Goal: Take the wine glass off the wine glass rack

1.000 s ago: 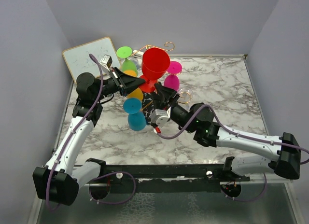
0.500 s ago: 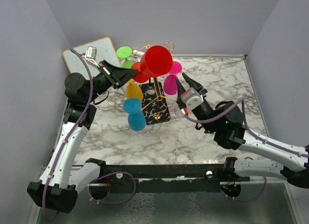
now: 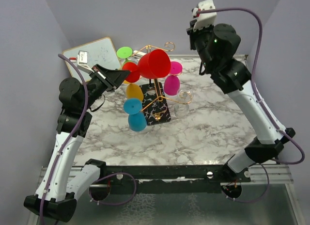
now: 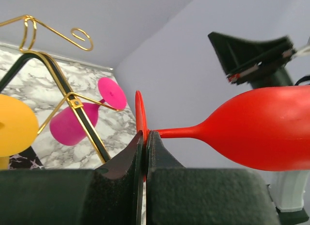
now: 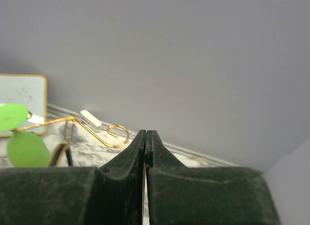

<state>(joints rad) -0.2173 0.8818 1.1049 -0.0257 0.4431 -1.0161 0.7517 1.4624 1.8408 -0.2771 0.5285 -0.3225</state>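
The red wine glass (image 3: 155,63) lies on its side in the air above the top of the wine glass rack (image 3: 157,111), a gold wire stand on a black veined base. My left gripper (image 3: 121,75) is shut on the rim of the glass's round foot (image 4: 139,113). In the left wrist view the stem and bowl (image 4: 271,123) stretch to the right, with no gold wire (image 4: 53,31) touching them. My right gripper (image 5: 146,133) is raised high at the back right, shut with nothing in it, looking level at the back wall.
Other glasses hang on the rack: magenta (image 3: 172,84), green (image 3: 124,52), orange (image 3: 134,92) and blue (image 3: 135,120). A small whiteboard (image 3: 94,55) leans at the back left corner. Grey walls close in on the left, back and right of the marble table (image 3: 218,118).
My right arm swung from beside the rack up to the back right, and its gripper shut. My left gripper drew the red glass slightly left and tipped it over.
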